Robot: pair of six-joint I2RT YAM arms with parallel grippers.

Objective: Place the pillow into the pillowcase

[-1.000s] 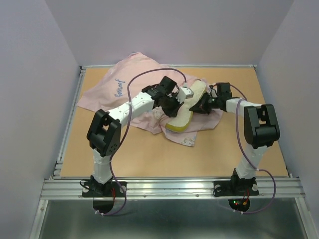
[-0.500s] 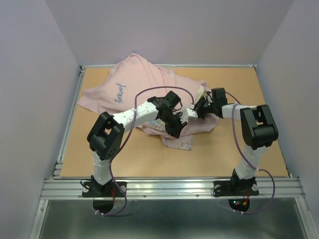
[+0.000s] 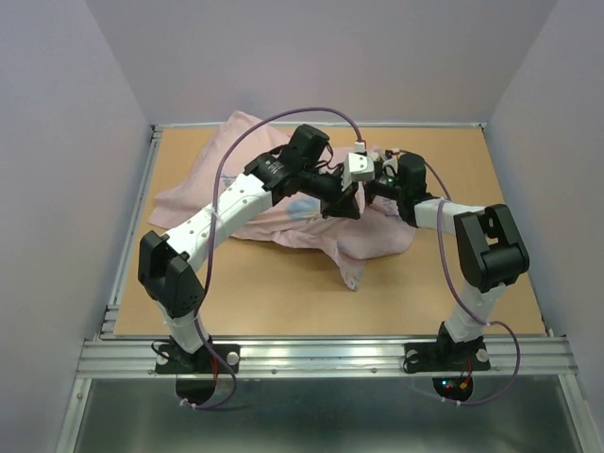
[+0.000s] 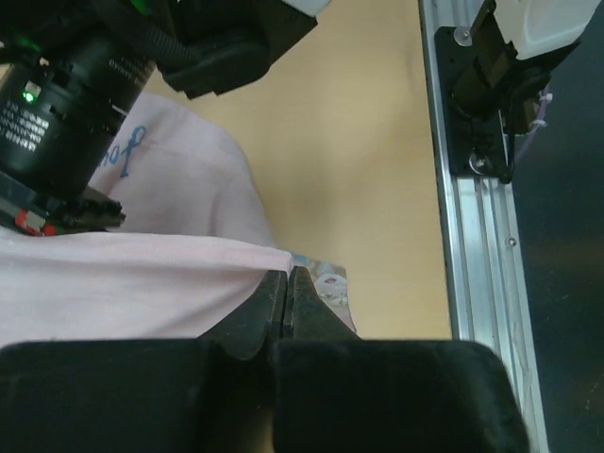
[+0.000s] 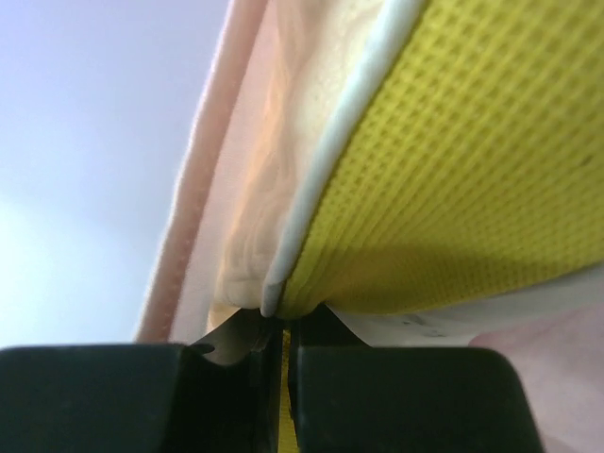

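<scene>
The pale pink pillowcase (image 3: 255, 189) lies bunched across the back middle of the table, one corner hanging toward the front. My left gripper (image 3: 345, 208) is raised over its right part. In the left wrist view that gripper (image 4: 288, 276) is shut on the edge of the pillowcase (image 4: 142, 274), which stretches taut to the left. The pillow (image 5: 453, 160) shows only in the right wrist view: yellow meshed band, white piping, cream face, with pink cloth along its left. My right gripper (image 5: 283, 326) is shut on the yellow band. In the top view the right gripper (image 3: 379, 186) sits against the cloth, and the pillow is hidden there.
The tan table (image 3: 283, 293) has a metal rail (image 3: 330, 354) at its near edge, also seen in the left wrist view as the rail (image 4: 472, 264). Lilac walls stand on three sides. The two wrists are close together over the cloth.
The left arm has risen and swung toward the back, drawing the pillowcase over the pillow. The pillow's yellow edge, visible a second ago, is now covered. The right gripper shifted slightly left.
</scene>
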